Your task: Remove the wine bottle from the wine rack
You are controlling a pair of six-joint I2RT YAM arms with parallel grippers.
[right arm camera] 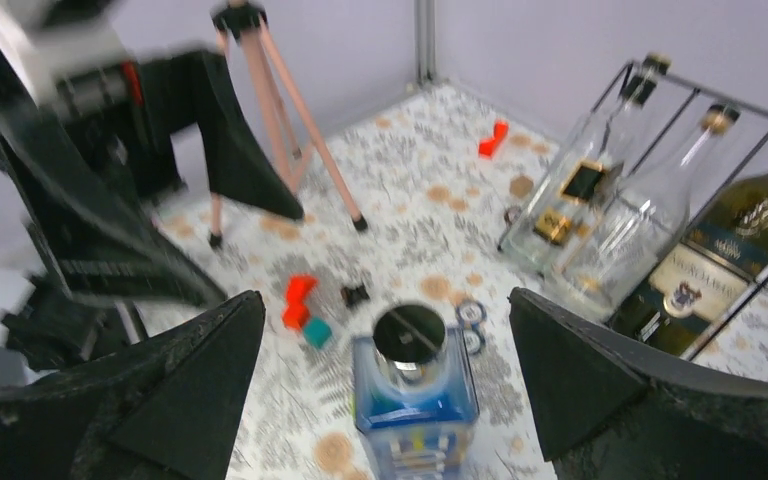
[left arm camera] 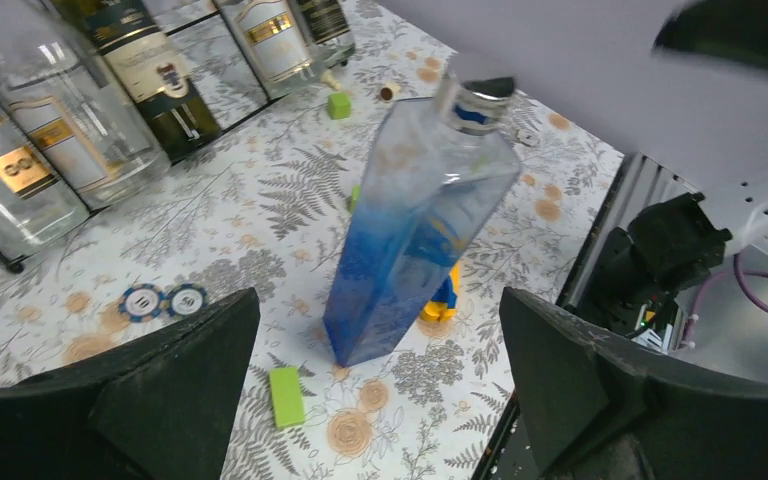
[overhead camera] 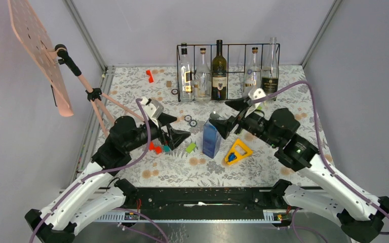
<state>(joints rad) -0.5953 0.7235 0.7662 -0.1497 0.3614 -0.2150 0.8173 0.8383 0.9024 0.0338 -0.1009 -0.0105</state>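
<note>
The black wire wine rack point(overhead camera: 233, 46) stands at the table's back and holds several bottles, among them a dark green wine bottle point(overhead camera: 219, 71) and clear glass ones. A blue square bottle point(overhead camera: 211, 139) stands upright on the table, apart from the rack. My left gripper point(overhead camera: 176, 129) is open and empty, left of the blue bottle. My right gripper point(overhead camera: 231, 115) is open and empty, just above and right of its cap. The left wrist view shows the blue bottle point(left arm camera: 415, 230) beyond its open gripper point(left arm camera: 380, 380). In the right wrist view, the blue bottle point(right arm camera: 415, 400) lies below its open gripper point(right arm camera: 385, 380), and the dark bottle point(right arm camera: 730, 270) shows.
A pink perforated board point(overhead camera: 35, 45) on a tripod point(overhead camera: 99, 98) stands at the left. Small items lie round the blue bottle: a yellow triangle toy point(overhead camera: 238, 152), a green block point(overhead camera: 190, 147), red blocks point(overhead camera: 154, 147), poker chips point(overhead camera: 191, 120).
</note>
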